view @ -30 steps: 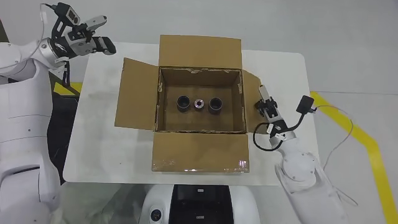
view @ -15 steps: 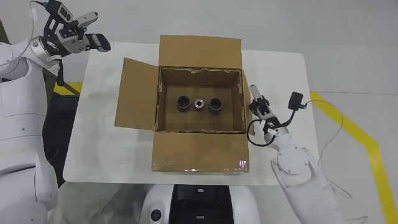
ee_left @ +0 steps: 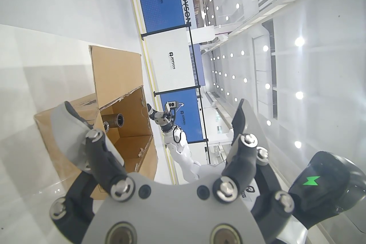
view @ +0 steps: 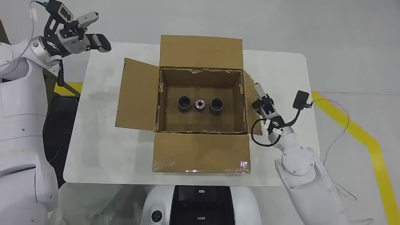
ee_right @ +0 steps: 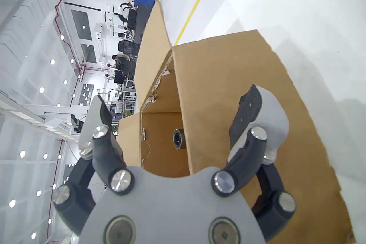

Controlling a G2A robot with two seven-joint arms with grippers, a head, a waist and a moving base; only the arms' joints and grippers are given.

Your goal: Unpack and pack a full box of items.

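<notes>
An open cardboard box [view: 199, 56] stands in the middle of the white table [view: 100, 137] with its flaps spread. Inside lie two dark metal cylinders [view: 185, 104] [view: 217, 105] and a smaller silver one [view: 199, 105] between them. My left gripper [view: 99, 30] hangs open and holds nothing above the table's far left corner, well away from the box. In the left wrist view the left gripper [ee_left: 154, 110] faces the box [ee_left: 120, 76] and a cylinder [ee_left: 113, 119]. My right gripper [view: 258, 92] is open beside the box's right flap [ee_right: 228, 70]. A cylinder [ee_right: 178, 139] shows past the right gripper [ee_right: 175, 97].
The box flaps lie out over the table to the left [view: 137, 94], the front [view: 200, 153] and the back. Bare table [view: 281, 69] shows to the right of the box. A cable [view: 331, 109] trails from the right arm over the floor with its yellow line [view: 359, 134].
My left gripper has stayed to the left, away from the box. My right gripper has edged closer to the box's right flap. The items in the box have not moved.
</notes>
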